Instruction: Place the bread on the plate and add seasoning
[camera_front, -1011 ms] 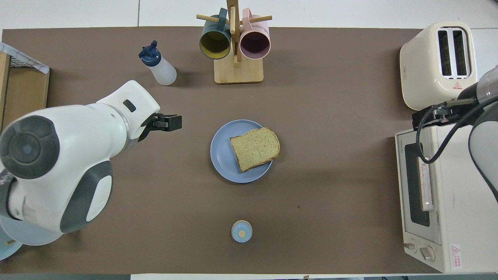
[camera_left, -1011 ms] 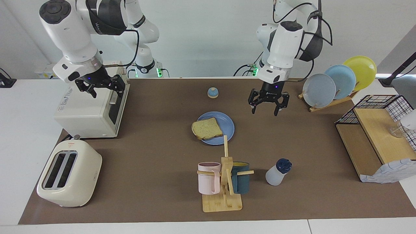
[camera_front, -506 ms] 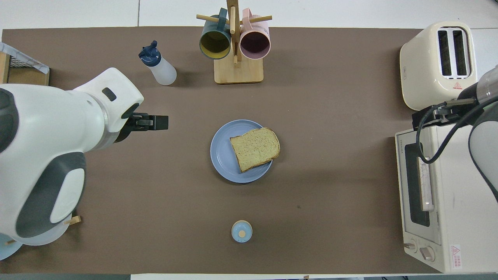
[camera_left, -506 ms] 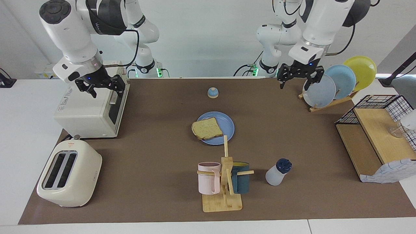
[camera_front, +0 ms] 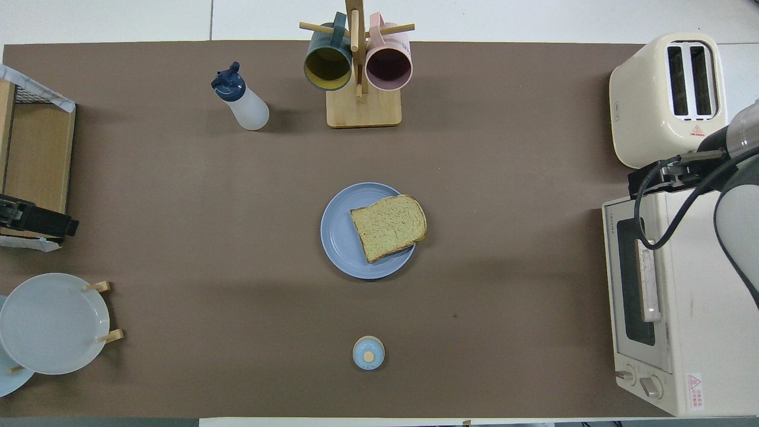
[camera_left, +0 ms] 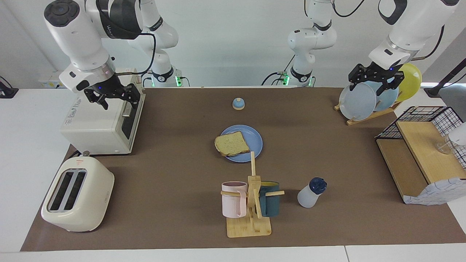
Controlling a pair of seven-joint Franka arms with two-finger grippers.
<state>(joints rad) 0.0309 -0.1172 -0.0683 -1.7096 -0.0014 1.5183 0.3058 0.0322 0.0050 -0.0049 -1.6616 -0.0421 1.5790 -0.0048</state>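
Note:
The bread (camera_left: 232,143) lies on the blue plate (camera_left: 255,140) in the middle of the table, its crust overhanging the rim toward the right arm's end; both also show in the overhead view, bread (camera_front: 388,226) on plate (camera_front: 339,234). The seasoning bottle (camera_left: 311,193) stands upright beside the mug tree, farther from the robots than the plate; it shows in the overhead view (camera_front: 243,102). My left gripper (camera_left: 372,86) is open, empty and raised near the wire shelf. My right gripper (camera_left: 120,101) is open, empty and waits over the toaster oven.
A blue-domed bell (camera_left: 238,103) sits nearer to the robots than the plate. A mug tree (camera_left: 251,203) holds two mugs. A toaster (camera_left: 76,193) and toaster oven (camera_left: 98,127) stand at the right arm's end; the plate rack (camera_left: 367,114) and a wire shelf (camera_left: 422,156) at the left arm's.
My left gripper has risen and swung away from beside the blue plate toward the wire shelf at its own end. The right arm, bread and bottle have not moved.

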